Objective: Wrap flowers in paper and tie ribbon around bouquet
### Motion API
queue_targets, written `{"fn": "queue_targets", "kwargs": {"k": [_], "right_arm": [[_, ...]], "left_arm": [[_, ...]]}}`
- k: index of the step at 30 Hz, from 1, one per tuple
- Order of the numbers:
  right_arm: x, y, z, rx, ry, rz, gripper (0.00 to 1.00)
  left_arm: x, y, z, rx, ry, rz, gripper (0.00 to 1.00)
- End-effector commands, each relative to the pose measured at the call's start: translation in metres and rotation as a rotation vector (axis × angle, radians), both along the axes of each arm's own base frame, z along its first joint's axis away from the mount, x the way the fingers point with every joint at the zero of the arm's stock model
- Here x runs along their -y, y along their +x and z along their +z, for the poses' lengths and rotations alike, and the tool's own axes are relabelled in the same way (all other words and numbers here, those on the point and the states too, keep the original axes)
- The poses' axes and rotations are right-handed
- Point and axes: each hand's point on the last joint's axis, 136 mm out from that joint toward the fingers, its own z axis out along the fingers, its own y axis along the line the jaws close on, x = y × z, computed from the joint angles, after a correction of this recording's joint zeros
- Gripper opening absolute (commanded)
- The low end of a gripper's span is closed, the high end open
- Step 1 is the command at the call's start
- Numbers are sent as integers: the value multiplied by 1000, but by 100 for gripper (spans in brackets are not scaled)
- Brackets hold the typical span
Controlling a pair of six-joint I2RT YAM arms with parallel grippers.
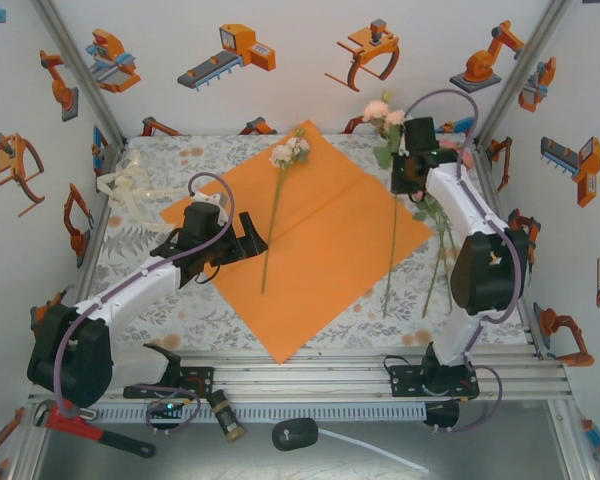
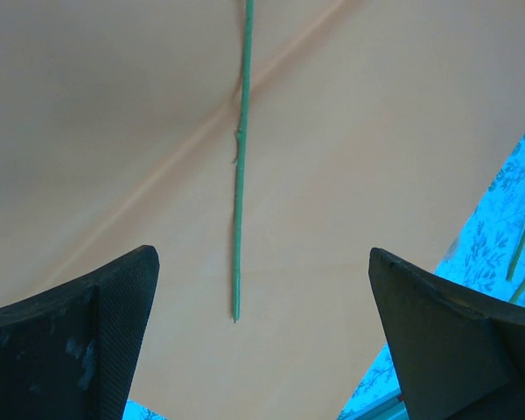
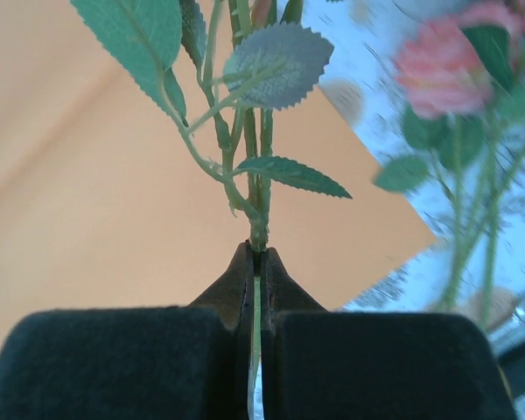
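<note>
Reaching forward, right gripper pinches a flower stem while left gripper hovers spread above the paper.

right gripper clamped on leafy flower stem, orange paper behind

A large, thin sheet of plain bright orange paper lies flat on the tabletop, turned like a diamond, with a straight fold line across its middle. One artificial flower with cream and pale pink blooms lies on the paper. Its heads are near the far corner, and its long thin green stem runs toward the near side and ends on the sheet. The other flowers, pink roses with saw-edged green leaves, are by the paper's right corner. One stem is pinched in the closed right pincer. A sheer cream-white ribbon lies in a loose heap at the far left, apart from the paper.
</note>
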Motion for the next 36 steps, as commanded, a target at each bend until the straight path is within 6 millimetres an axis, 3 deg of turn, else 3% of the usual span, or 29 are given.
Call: {"fn": "queue_targets", "kwargs": {"k": [1, 6, 10, 15, 19, 22, 24, 26, 30, 33, 36], "right_arm": [[-51, 11, 24, 41, 131, 56, 0], [-133, 38, 12, -1, 205, 169, 0], [-183, 59, -10, -41, 275, 202, 0], [-233, 77, -51, -87, 317, 234, 0], [-257, 83, -79, -114, 379, 242, 0], [-263, 83, -104, -125, 364, 260, 0], [-260, 80, -109, -136, 336, 276, 12], [-255, 78, -101, -127, 309, 296, 23], [-243, 70, -54, -73, 292, 360, 39], [-221, 58, -9, -24, 264, 390, 46], [-184, 42, 30, 44, 185, 378, 51]], "left_arm": [[0, 3, 17, 42, -5, -4, 97], [-2, -2, 20, 50, -6, -1, 97], [-8, -7, 22, 58, -4, 18, 97], [-13, -11, 23, 64, -5, 34, 97], [-13, -10, 23, 64, -1, 36, 97], [-12, -9, 23, 63, -1, 33, 97], [-12, -10, 22, 59, 0, 33, 97], [-13, -10, 20, 56, 3, 36, 97], [-10, -9, 17, 49, -8, 32, 97], [-7, -9, 18, 53, -20, 18, 97], [-4, -10, 22, 75, -38, -3, 97]]}}
